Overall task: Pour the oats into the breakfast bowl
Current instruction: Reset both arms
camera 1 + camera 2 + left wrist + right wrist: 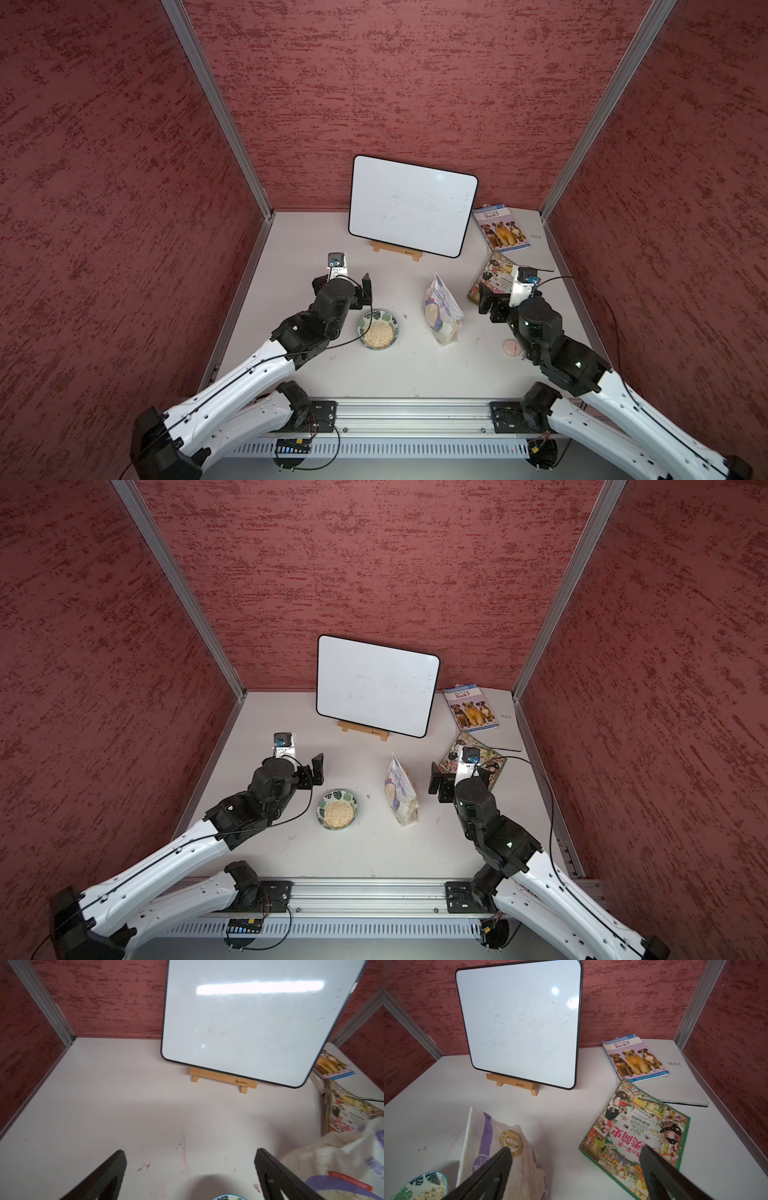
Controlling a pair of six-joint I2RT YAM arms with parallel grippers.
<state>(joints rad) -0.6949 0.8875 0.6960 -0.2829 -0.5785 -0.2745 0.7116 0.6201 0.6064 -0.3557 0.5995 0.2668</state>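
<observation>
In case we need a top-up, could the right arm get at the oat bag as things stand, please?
Probably yes: the right gripper is open just beside the upright oat bag, with nothing between them.

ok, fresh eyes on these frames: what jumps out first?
The blank whiteboard on its wooden easel dominates the back of the table. In front of it, the breakfast bowl already holds a heap of oats. The oats bag stands beside the bowl, clear of the left gripper and the right gripper, both open.
</observation>
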